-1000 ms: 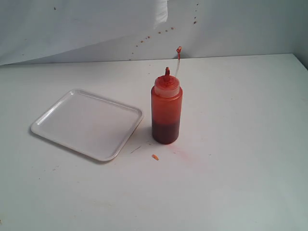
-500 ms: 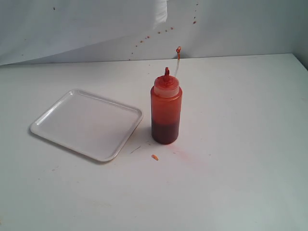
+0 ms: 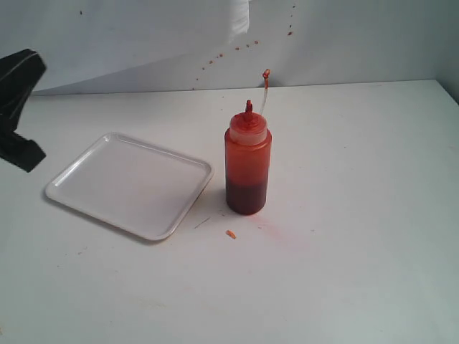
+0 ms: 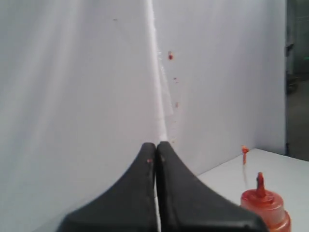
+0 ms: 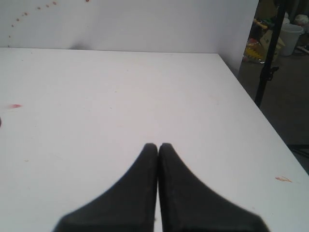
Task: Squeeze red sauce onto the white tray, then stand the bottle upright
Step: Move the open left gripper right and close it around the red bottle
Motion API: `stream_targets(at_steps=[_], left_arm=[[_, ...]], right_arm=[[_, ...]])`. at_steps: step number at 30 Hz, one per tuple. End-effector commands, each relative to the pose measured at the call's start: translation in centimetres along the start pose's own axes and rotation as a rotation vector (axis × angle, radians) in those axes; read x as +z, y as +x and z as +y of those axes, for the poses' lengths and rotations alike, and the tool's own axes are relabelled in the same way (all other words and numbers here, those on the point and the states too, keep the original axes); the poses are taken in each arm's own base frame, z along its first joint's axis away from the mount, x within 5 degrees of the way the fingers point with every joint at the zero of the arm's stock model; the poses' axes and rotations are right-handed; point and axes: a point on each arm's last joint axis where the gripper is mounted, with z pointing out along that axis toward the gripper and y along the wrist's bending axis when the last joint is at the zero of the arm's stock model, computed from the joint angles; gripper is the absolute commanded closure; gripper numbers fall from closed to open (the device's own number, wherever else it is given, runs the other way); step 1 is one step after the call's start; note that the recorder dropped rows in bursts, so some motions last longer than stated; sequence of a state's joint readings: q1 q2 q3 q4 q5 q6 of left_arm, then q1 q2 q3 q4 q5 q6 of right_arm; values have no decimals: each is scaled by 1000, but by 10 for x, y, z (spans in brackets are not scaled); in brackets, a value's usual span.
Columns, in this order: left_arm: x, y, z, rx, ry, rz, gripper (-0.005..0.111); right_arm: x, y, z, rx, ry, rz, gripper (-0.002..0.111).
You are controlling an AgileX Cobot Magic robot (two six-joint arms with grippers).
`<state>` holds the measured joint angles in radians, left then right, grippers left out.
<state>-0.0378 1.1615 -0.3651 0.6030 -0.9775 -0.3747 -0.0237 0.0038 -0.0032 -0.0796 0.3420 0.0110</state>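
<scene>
The bottle point(image 3: 248, 165) stands upright mid-table, red-tinted, its nozzle up and its small cap point(image 3: 266, 73) on a thin tether above. Red sauce shows inside it, dark in its lower part. The white tray point(image 3: 129, 183) lies flat to its left, its surface bare. A black part of my left arm point(image 3: 18, 93) is at the exterior view's left edge, near the tray's left corner. My left gripper point(image 4: 156, 144) is shut and empty, facing the backdrop, with the bottle's top point(image 4: 264, 208) off to one side. My right gripper point(image 5: 158, 145) is shut over bare table, empty.
A small orange crumb point(image 3: 231, 233) and a faint pinkish smear point(image 3: 283, 236) lie in front of the bottle. The white backdrop point(image 3: 143, 43) carries red specks. In the right wrist view the table edge point(image 5: 256, 111) drops off, with a stand and a bucket point(image 5: 291, 36) beyond.
The black left arm has come into the exterior view at its left edge. Bottle and tray have not moved.
</scene>
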Motion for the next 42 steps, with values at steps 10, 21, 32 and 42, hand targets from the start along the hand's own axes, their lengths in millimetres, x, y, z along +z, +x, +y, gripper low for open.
stream_targets(at_steps=[10,21,32,42], left_arm=[[63,54,12,-190,264,60,101],[62,90,1,-277,392,216,29],[65,90,-14,-277,448,220,20],[64,90,-15,-274,459,227,2]], right_arm=[[0,1,0,1,-4,-3,108],[0,1,0,1,-4,-3,108],[0,1,0,1,-4,-3,108],[0,1,0,1,-4,-3,108]])
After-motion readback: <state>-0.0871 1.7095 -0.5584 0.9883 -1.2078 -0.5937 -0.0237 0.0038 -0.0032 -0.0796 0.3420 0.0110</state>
